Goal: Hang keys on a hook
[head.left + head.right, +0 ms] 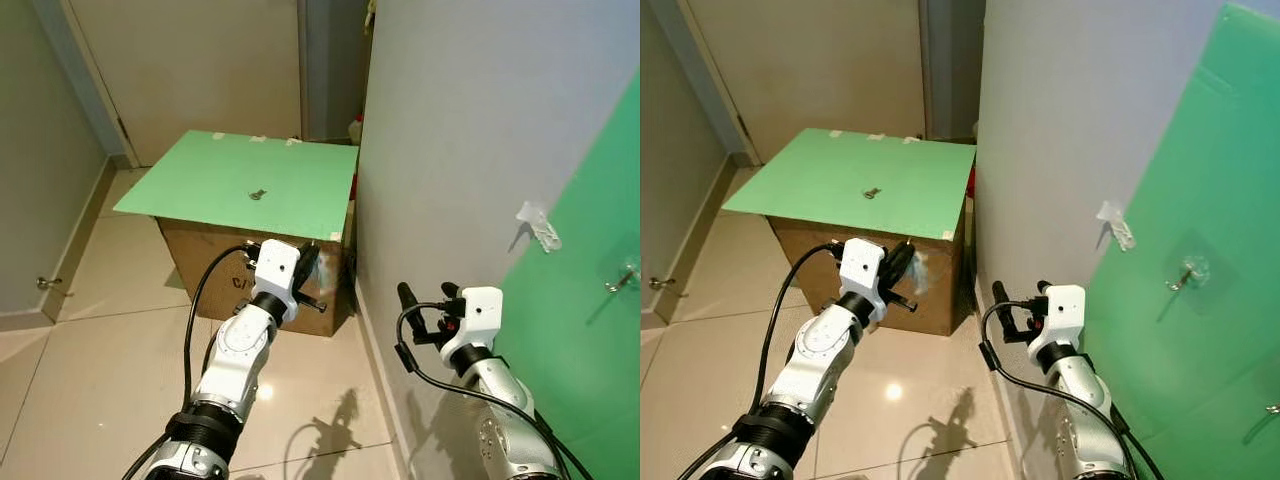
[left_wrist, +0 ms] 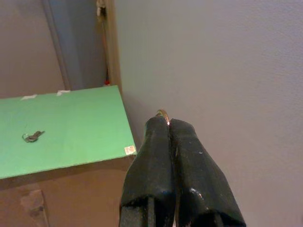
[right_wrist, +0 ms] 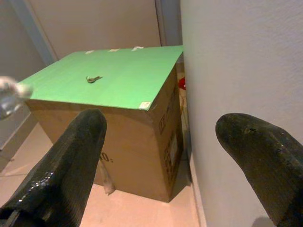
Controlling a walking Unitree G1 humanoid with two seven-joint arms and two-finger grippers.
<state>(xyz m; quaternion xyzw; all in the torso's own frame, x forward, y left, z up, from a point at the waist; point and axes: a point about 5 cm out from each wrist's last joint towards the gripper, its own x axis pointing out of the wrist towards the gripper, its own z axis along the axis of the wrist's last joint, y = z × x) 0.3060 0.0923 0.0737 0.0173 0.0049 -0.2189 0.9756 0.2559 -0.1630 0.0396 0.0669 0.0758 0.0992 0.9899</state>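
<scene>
A small bunch of keys (image 1: 258, 194) lies on the green board (image 1: 200, 180) that tops a cardboard box (image 1: 215, 255). My left gripper (image 1: 308, 263) hovers at the box's front right corner, short of the keys. It is shut, and a small brass ring (image 2: 162, 113) peeks out between its fingertips. My right gripper (image 1: 428, 295) is open and holds nothing, close to the grey wall (image 1: 450, 120). A strip of clear tape (image 1: 538, 225) sticks out from that wall. A clear hook (image 1: 625, 275) sits on the green panel (image 1: 600, 200) to the right.
The box stands in a corner against the grey wall, with a closed door (image 1: 200, 60) behind it. A red object (image 3: 182, 83) is wedged between box and wall. Glossy tiled floor (image 1: 100, 350) spreads to the left, with a doorstop (image 1: 48, 284) by the left wall.
</scene>
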